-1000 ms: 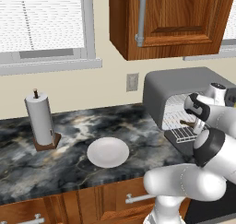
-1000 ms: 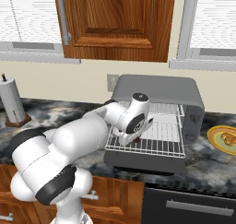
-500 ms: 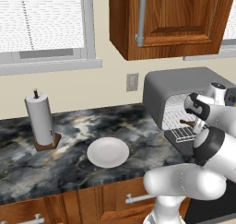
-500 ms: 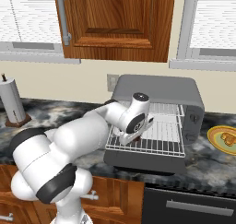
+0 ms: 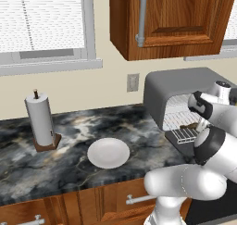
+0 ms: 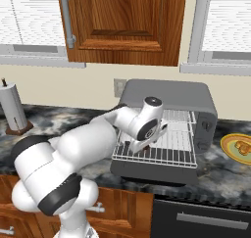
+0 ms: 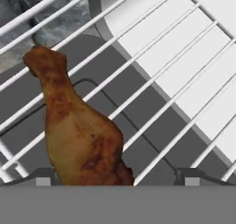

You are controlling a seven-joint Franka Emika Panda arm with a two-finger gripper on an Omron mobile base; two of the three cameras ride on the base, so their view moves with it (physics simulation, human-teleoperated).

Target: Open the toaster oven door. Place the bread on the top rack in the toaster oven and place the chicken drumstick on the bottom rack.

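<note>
The grey toaster oven (image 6: 169, 97) stands with its door (image 6: 152, 172) folded down flat. Its bottom rack (image 6: 162, 153) is slid out over the door, and the top rack (image 6: 177, 117) sits inside. On the bottom rack lies the brown chicken drumstick (image 7: 78, 135), bone end pointing away from the hand. My gripper (image 7: 117, 179) is open right above the drumstick's plump end, fingertips (image 7: 44, 177) spread to either side. From the base views the gripper (image 6: 137, 146) (image 5: 196, 126) hovers low over the rack's left part. The bread is on the yellowish plate right of the oven.
An empty white plate (image 5: 109, 153) lies on the marble counter left of the oven. A paper towel roll (image 5: 40, 120) stands at the far left. A yellowish plate (image 6: 238, 148) holding the bread sits right of the oven. A wooden cabinet (image 6: 125, 21) hangs overhead.
The fingers have spread apart and released the drumstick, which now rests on the rack. The arm has barely shifted.
</note>
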